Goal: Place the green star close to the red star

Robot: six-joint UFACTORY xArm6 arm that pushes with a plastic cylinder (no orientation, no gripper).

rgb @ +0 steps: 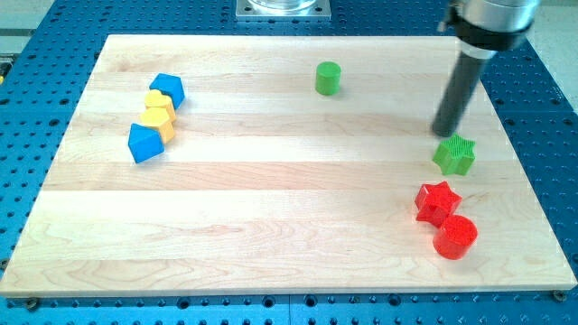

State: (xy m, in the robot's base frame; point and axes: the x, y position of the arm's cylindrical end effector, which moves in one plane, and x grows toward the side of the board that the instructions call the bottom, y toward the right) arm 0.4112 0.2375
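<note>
Blue perforated base under pale wood bench (271, 208). Dark rod drops from view's top right; tool has no jaws, nothing held, my tip (442, 135) on bench. Green star (454, 154) just below tip toward view's bottom, touching or nearly, can't tell. Red star (437, 201) further below, near green star w/ small gap; red cylinder (455, 236) beside it. Green cylinder (328, 78) up-left of tip. Far left: 2 blue blocks (167, 88) (144, 143), 2 yellow (159, 101) (158, 120) between them.
</note>
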